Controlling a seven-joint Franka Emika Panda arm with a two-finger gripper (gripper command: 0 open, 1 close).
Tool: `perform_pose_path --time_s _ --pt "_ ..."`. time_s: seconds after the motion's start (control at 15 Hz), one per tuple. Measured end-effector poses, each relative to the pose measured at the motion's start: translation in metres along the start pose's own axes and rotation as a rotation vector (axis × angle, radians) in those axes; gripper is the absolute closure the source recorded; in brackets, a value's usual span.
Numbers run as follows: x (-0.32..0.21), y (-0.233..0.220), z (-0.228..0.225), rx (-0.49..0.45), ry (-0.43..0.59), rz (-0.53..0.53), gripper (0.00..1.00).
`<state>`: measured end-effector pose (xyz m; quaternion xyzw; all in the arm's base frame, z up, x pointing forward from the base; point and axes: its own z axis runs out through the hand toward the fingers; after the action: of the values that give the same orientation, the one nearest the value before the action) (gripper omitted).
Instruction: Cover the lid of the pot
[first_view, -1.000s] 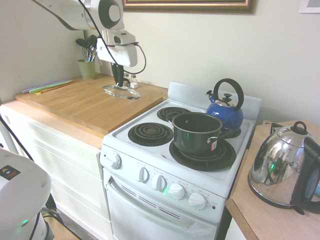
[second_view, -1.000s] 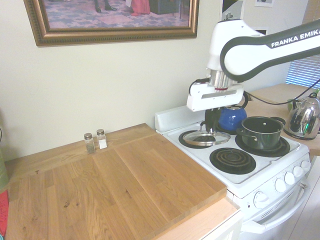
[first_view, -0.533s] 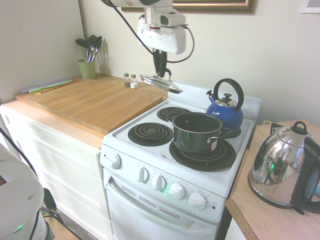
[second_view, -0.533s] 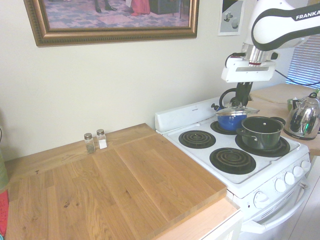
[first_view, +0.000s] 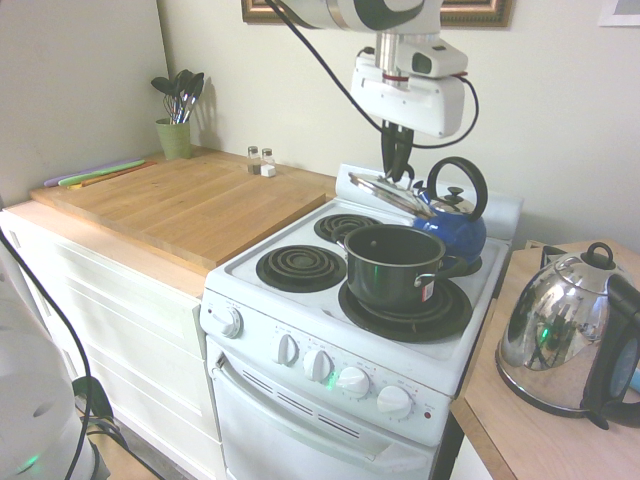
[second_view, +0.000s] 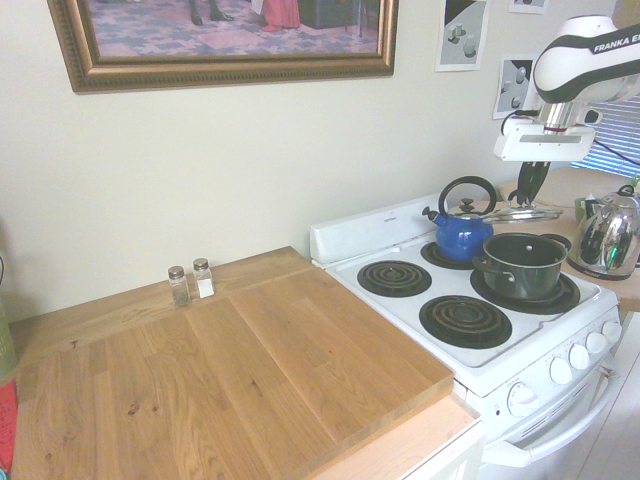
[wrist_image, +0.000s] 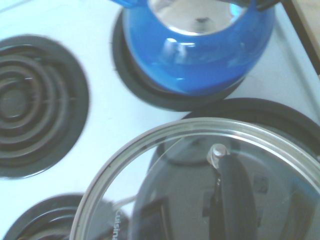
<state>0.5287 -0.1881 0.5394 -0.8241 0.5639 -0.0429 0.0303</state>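
Left of the pot (first_view: 392, 283), the board (first_view: 190, 205) stands well apart. The lid (first_view: 388, 192) has just swung from the board's side to above the pot, tilted, so only centring, levelling and lowering seem left. The gripper (first_view: 396, 177) has its fingers clenched on the lid's handle. Right and behind the pot, the blue kettle (first_view: 462, 236) crowds the lid's edge; the front side looks roomier.

Bright, diffuse light washes out the pale wall and the white stove (first_view: 330, 325) below the jaws, with glints on the chrome kettle (first_view: 562, 335) well apart from them and on the blue kettle (first_view: 450, 225) near them, while the close wrist view looks hazy and soft.
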Motion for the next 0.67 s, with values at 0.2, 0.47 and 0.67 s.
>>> perform_pose_path --time_s 0.2,0.47,0.67 --pt "0.013 0.002 0.015 -0.013 -0.018 0.002 1.00" --pt "0.028 0.012 0.025 -0.023 -0.028 0.003 1.00" --pt "0.027 0.007 0.037 -0.026 -0.035 -0.007 1.00"
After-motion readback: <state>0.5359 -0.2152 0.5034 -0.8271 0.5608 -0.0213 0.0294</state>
